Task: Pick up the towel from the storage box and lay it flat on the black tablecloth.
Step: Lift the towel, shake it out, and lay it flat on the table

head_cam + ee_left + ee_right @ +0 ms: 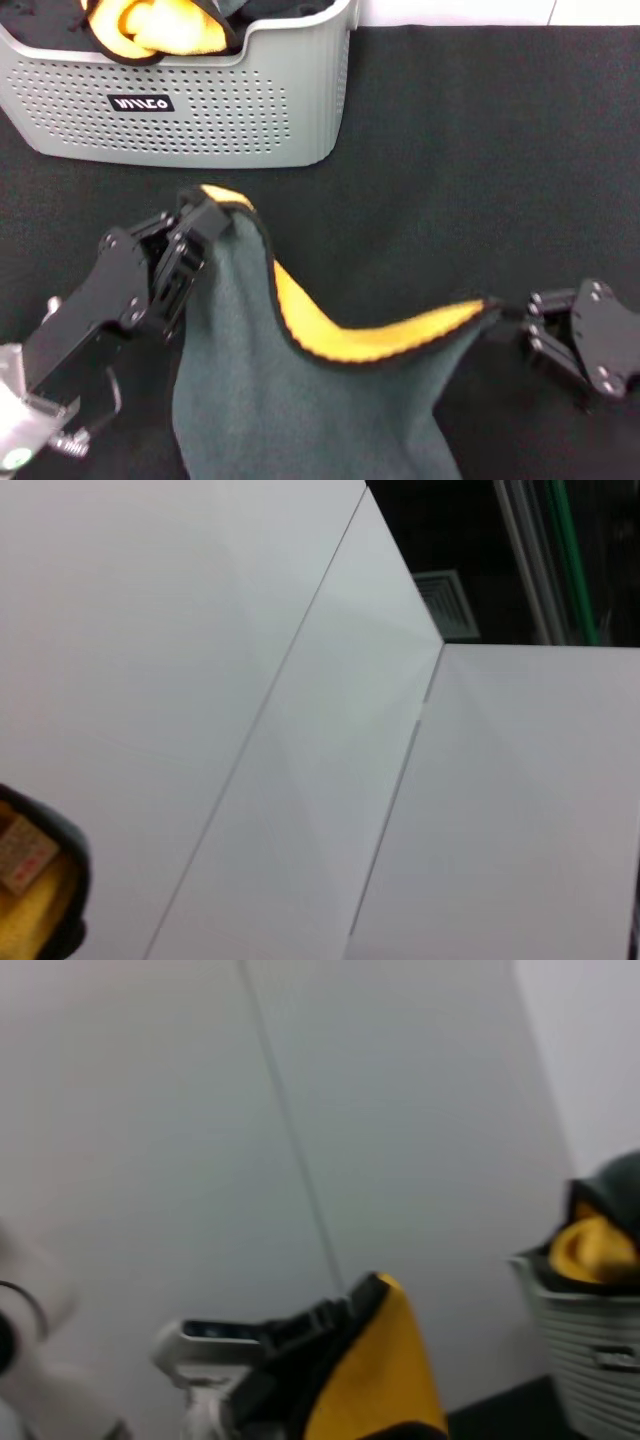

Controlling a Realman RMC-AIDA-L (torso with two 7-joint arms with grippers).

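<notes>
Grey-green towel [300,400] with black stitched border, held out of the storage box [200,110] and stretched above the black tablecloth [480,150]. Top edge sagging between two raised corners, folding over to show the yellow-orange reverse. Light grey perforated storage box, black label on its front wall, standing on the black tablecloth beyond the towel, bunched yellow-orange cloth inside.
</notes>
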